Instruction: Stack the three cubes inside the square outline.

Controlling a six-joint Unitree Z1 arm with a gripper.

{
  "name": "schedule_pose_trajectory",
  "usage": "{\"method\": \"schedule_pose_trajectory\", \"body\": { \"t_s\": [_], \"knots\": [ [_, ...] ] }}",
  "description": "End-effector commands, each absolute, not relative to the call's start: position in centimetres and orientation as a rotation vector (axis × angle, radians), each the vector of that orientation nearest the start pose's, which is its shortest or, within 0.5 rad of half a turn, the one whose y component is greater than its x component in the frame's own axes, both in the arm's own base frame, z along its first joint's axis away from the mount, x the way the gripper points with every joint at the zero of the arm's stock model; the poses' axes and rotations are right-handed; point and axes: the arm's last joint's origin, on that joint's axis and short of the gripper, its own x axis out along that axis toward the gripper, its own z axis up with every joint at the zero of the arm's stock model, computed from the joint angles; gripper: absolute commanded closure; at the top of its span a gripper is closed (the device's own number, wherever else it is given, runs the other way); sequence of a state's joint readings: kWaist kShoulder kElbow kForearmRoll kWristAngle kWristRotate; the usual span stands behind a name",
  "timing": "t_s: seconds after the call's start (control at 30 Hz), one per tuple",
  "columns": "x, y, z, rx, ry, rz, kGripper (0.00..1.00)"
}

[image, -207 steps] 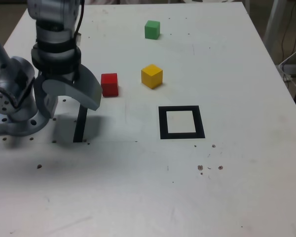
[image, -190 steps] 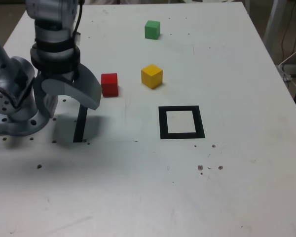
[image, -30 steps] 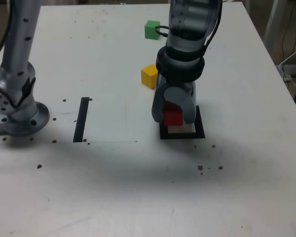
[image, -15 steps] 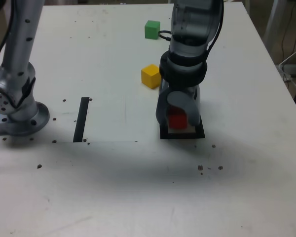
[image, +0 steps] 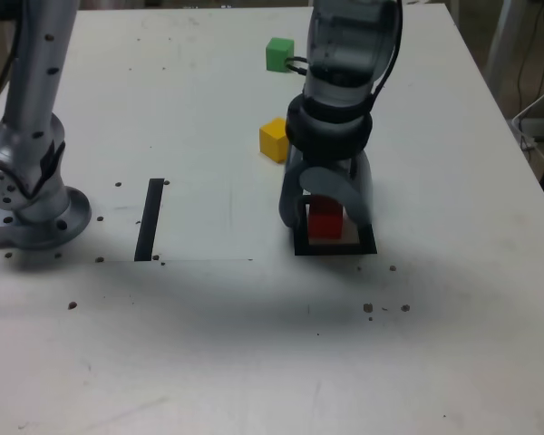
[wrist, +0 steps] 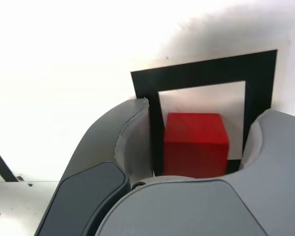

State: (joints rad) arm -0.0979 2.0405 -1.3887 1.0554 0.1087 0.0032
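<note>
Matte red cube (wrist: 195, 143), smooth grey plastic-looking end effector (image: 327, 210), matte black tape square outline (wrist: 205, 70), scuffed white table (image: 254, 344)

Red cube (image: 325, 220): solid matte red, a little darker on its shaded side.
Yellow cube (image: 274, 140): plain yellow, its top paler than its sides.
Green cube (image: 278, 54): plain mid green.
Square outline (wrist: 206, 73): thick black frame around a white centre.
Tape strip (image: 150, 219): straight and black.
Table (image: 208, 344): white, flecked with small dark specks and faint scuffs.
Gripper (image: 327, 204): smooth mid grey with darker grey panels.
Arm (image: 346, 54): silver-grey metal with a black band at the wrist.
Arm base (image: 32, 204): silver-grey, dotted with small dark holes.
</note>
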Motion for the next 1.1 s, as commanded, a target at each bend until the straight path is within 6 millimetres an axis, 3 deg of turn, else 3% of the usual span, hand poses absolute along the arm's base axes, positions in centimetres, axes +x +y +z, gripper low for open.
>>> {"method": "schedule_pose_trajectory", "body": {
  "t_s": [0.0,0.4,0.8,1.07],
  "knots": [
    [33.9,-2.1,22.0,0.185,1.690,0.034,0.01],
    [29.6,2.3,25.0,0.194,1.721,0.164,0.01],
    [30.3,7.3,25.7,-0.001,1.705,0.295,0.00],
    [30.9,10.0,23.6,-0.180,1.780,0.345,0.01]
  ]
}}
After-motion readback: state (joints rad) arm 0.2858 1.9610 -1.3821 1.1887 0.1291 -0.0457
